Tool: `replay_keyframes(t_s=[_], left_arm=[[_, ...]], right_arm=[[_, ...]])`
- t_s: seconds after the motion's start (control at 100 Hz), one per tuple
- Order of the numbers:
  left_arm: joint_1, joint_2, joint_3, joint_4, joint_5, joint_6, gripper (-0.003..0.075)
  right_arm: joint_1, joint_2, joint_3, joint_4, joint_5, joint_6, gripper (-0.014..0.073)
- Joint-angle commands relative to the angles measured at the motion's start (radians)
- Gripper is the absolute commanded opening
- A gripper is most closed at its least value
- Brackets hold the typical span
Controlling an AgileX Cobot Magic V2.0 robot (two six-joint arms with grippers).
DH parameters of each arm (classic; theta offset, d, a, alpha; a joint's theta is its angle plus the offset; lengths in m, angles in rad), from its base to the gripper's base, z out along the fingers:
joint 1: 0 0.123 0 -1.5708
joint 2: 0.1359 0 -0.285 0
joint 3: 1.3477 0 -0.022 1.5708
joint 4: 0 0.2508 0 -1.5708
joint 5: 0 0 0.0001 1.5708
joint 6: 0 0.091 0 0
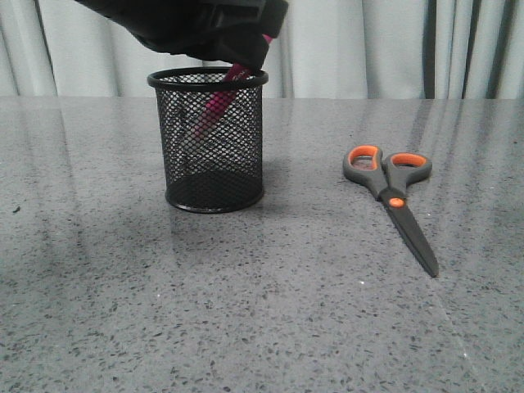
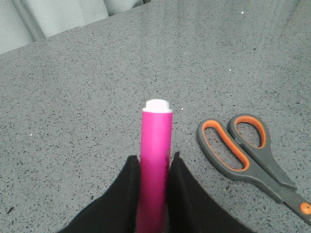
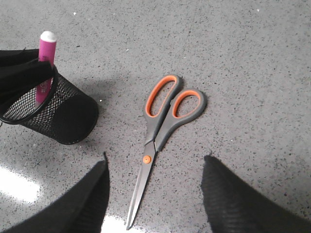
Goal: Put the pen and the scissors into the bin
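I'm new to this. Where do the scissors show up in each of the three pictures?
Front view: scissors flat on the table, right of the bin.
Left wrist view: only the handles, beside the held pen.
Right wrist view: whole, mid-picture.
Shared landmark: the pen, seen in all three.

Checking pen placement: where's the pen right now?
In the front view the pen is at the left, tilted and partly inside the bin, held between the left gripper's fingers; the scissors lie flat to the right.
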Motion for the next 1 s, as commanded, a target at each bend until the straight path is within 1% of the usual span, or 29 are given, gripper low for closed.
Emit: replay_keyframes(t_s=[0.0,0.07,0.17,0.35,0.48,0.67,0.87,0.99], left_arm=[[-0.006,-0.035,-0.028,-0.005,-0.050,-0.013,0.0150],[-0.006,-0.035,-0.028,-0.005,-0.050,-0.013,0.0232],[-0.006,-0.036,-0.028,-0.005,-0.050,-0.013,0.0298],[-0.004,-0.099,-0.028,0.000,-0.055,-0.012,0.0304],[0.033,-0.195,-0.028,0.004,-0.057,-0.012,0.0304],[0.167,-0.345,-0.028,0.004,-0.005,-0.008,0.0302],[0.350,-0.453,-0.028,0.006,0.111,-0.003,0.0301],[0.450,-0.489,-0.028,0.006,0.190,-0.003,0.0301]], right_arm=[[-0.003,-0.005,-0.035,0.023,-0.039,-0.011,0.0372],[-0.003,-0.005,-0.035,0.023,-0.037,-0.011,0.0372],[-0.003,-0.005,-0.035,0.023,-0.034,-0.011,0.0372],[-0.003,-0.005,-0.035,0.023,-0.031,-0.011,0.0372],[-0.003,-0.005,-0.035,0.023,-0.031,-0.011,0.0372],[-0.003,-0.005,-0.035,0.023,-0.029,-0.011,0.0372],[-0.003,-0.005,-0.035,0.023,-0.029,-0.011,0.0372],[-0.003,-0.005,-0.035,0.047,-0.031,-0.011,0.0372]])
